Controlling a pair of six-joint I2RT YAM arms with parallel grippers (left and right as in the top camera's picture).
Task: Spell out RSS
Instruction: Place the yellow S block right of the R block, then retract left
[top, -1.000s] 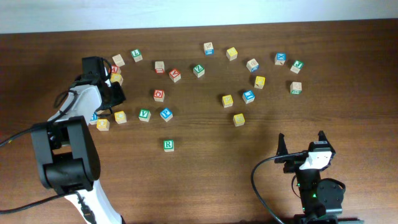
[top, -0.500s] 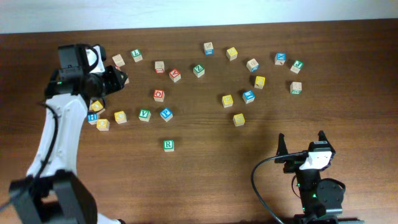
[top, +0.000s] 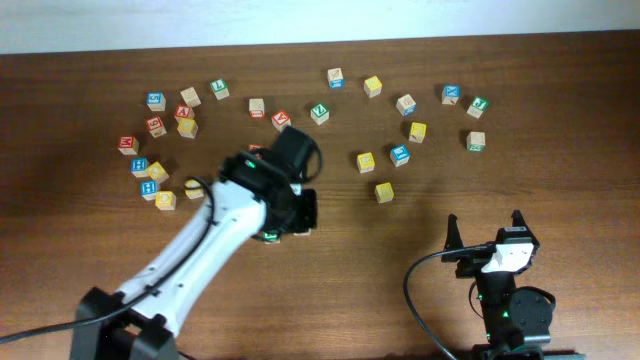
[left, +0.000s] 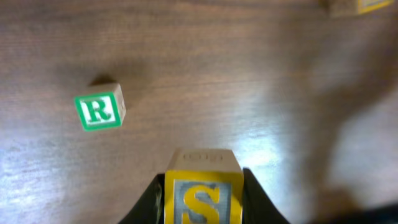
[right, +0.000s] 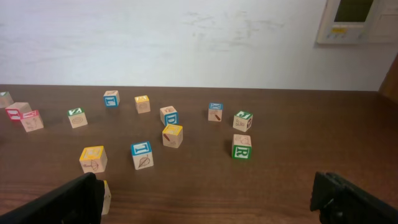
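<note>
So here's where we are with the RSS thing. The left hand (left: 202, 202) is clamped on a yellow S block (left: 203, 186), one finger on each side of it, letter facing the wrist camera. From overhead, the left hand (top: 296, 212) sits near the middle of the desk (top: 350, 290), and we can't really make out the S block there because the hand covers it. The block is hanging well above the wood, not touching it.

The green R block (left: 99, 111) lies flat on the desk, up and to the left of the S in the wrist view, close by but clearly apart from it. Overhead, the R block (top: 270, 236) only peeks out from under the arm, just beside the hand.

The right hand (top: 485, 227) is parked at the near right edge, fingers spread wide with nothing between them. Its own camera shows the two fingertips (right: 61, 200) far apart at the bottom corners.

The other loose blocks (top: 399, 154) are scattered across the far half of the desk, well apart from the R.
</note>
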